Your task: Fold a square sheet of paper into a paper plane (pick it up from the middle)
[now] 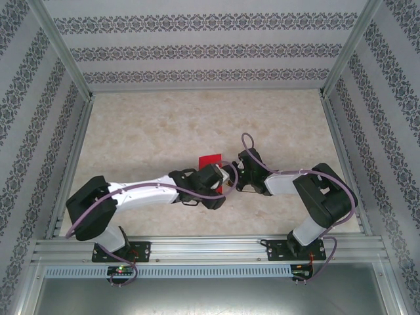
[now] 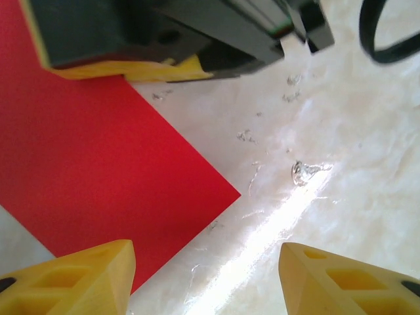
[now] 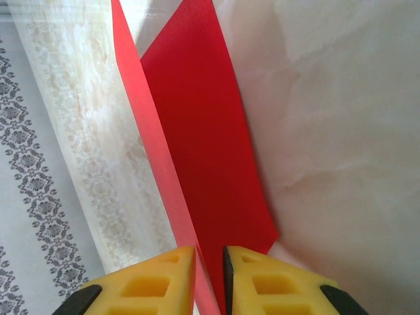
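Observation:
The red square sheet of paper (image 1: pixel 210 160) lies on the table between my two grippers. In the left wrist view the square sheet of paper (image 2: pixel 98 151) rests flat with one sharp corner pointing right. My left gripper (image 2: pixel 207 262) is open above that corner, its fingers wide apart and holding nothing. In the right wrist view the square sheet of paper (image 3: pixel 197 131) shows a raised flap along a crease. My right gripper (image 3: pixel 210 262) straddles the crease edge, its pads a narrow gap apart.
The marbled tabletop (image 1: pixel 164 125) stretches behind and beside the arms. Patterned walls (image 1: pixel 197 52) and metal posts enclose it on three sides. A metal rail (image 1: pixel 210 249) runs along the near edge. A purple cable (image 1: pixel 248 139) loops above the right wrist.

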{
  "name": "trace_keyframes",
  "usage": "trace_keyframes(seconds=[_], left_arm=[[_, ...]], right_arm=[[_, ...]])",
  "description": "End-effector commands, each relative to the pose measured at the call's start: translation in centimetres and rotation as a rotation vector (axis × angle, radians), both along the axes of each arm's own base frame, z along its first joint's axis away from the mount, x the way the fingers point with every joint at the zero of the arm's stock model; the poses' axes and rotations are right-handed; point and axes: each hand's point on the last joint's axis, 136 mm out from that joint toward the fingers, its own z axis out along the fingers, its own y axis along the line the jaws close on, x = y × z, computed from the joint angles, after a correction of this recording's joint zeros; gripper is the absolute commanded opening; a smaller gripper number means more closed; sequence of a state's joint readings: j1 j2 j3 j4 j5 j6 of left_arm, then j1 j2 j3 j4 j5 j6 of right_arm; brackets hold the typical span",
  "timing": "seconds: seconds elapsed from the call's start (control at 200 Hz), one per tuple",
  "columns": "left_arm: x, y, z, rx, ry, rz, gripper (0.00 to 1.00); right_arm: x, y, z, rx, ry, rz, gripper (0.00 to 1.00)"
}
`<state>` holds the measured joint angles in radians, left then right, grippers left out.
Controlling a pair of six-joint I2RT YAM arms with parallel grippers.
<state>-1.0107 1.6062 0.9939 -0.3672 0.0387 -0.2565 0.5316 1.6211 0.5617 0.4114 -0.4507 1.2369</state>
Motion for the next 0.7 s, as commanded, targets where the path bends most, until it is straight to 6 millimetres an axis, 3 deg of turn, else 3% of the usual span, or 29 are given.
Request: trace_keyframes(seconds=[0.0,0.21,0.485,0.694], left_arm=[[-0.5,0.4,-0.7,0.143,-0.056,-0.068,0.62],[-1.3,-0.3,-1.7,0.248,-0.113,-0.131,0.65],[-0.1,0.4,-2.2,0.366,-0.217,-0.1,0.67],[0.5,0.4,-1.4,0.357,-0.261,-0.077,0.57]], right_arm=[[0.7,0.5,1.4,0.031,-0.035,0.035,0.19],[0.9,1.1,1.8,0.062,-0.033,0.067,0.16],[1.0,1.4,2.3,0.072,-0.038,0.076,0.16],[0.9,1.1,1.9,0.061,-0.026,0.073,0.16]])
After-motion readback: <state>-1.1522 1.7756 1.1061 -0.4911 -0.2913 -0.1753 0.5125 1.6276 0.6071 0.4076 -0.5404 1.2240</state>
